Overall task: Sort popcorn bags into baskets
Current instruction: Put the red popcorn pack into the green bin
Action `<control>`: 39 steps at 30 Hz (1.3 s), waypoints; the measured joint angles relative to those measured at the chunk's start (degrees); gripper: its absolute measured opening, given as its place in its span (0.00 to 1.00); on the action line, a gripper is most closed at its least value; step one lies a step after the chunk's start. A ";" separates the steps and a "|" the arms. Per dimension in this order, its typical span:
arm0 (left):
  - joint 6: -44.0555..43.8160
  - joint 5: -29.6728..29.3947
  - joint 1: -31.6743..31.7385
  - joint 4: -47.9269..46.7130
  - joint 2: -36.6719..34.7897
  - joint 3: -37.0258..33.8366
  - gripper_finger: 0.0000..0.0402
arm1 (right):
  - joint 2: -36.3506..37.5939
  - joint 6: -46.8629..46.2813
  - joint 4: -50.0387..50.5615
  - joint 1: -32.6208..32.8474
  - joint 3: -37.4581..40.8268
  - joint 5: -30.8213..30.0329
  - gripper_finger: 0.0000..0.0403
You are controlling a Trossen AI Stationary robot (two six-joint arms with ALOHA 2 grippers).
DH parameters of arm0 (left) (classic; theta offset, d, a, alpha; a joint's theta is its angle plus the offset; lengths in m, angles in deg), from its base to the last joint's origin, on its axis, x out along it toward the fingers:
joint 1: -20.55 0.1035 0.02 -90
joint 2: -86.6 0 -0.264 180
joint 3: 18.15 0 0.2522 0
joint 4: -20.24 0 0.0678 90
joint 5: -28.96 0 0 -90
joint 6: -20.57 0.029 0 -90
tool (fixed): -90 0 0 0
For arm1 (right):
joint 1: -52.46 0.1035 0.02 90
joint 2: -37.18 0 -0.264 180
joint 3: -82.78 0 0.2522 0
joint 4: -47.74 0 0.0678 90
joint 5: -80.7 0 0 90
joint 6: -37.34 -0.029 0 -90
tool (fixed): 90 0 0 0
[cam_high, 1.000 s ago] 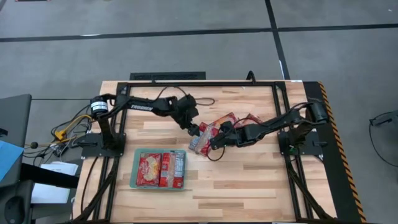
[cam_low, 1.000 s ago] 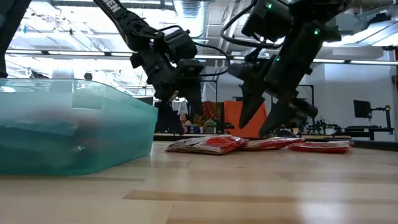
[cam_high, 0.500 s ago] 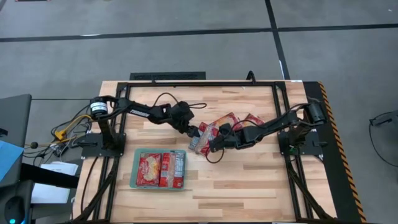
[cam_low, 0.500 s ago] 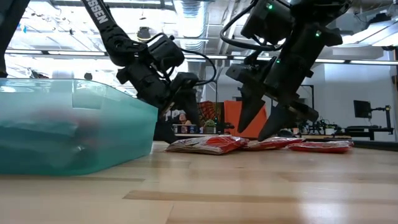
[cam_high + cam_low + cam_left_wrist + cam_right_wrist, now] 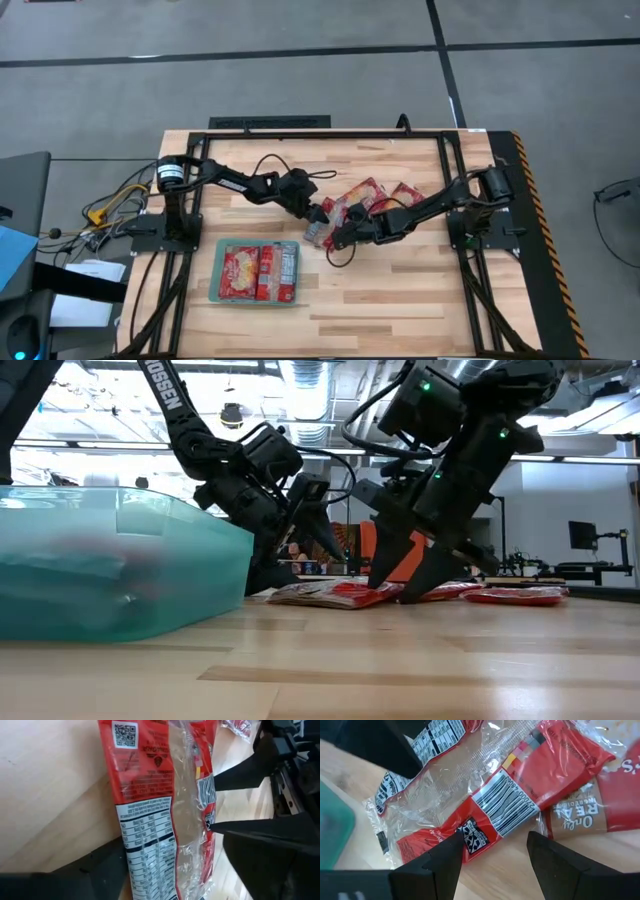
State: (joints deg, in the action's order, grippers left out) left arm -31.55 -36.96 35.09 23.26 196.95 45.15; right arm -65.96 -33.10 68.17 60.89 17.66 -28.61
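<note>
Left end effector [image 5: 316,214] and right end effector [image 5: 335,237], both fingers spread wide, straddle one popcorn bag [image 5: 318,231] mid-tabletop [image 5: 400,290]. Neither grips it. The teal basket [image 5: 216,272] near the front edge holds bags.

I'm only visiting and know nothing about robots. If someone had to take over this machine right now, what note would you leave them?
Left pincer: open, low over the near end of the packet lying back-side up at the edge of the pile.
Right pincer: open, down at the same packet from the other side. Neither one holds it.
Teal tray: at the table's front left, with popcorn bags laid flat side by side in it.
Loose pile: several red packets at mid-table, overlapping.
Done: the tray holds a first batch.
Left: grip the contested packet, carry it to the tray, then clear the pile.
</note>
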 joint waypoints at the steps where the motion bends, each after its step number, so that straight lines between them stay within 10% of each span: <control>1: -0.18 0.14 0.10 -0.06 0.04 -0.03 0.73 | -0.06 0.01 0.04 0.21 -0.02 -0.05 0.62; 16: -0.52 -2.35 0.47 1.92 0.13 -0.20 0.03 | 6.07 4.51 4.58 -0.50 0.15 -0.16 0.62; 29: -7.84 1.85 5.56 5.60 -9.78 1.57 0.00 | 23.69 5.16 23.60 -1.19 0.09 -8.52 0.62; 39: -5.60 -2.28 3.01 -22.06 -36.18 1.68 0.00 | 29.78 9.27 28.85 -2.35 0.07 -12.39 0.62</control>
State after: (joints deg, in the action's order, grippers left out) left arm -37.14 -39.24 38.10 1.19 160.76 46.83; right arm -36.18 -23.83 97.02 58.54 17.73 -41.00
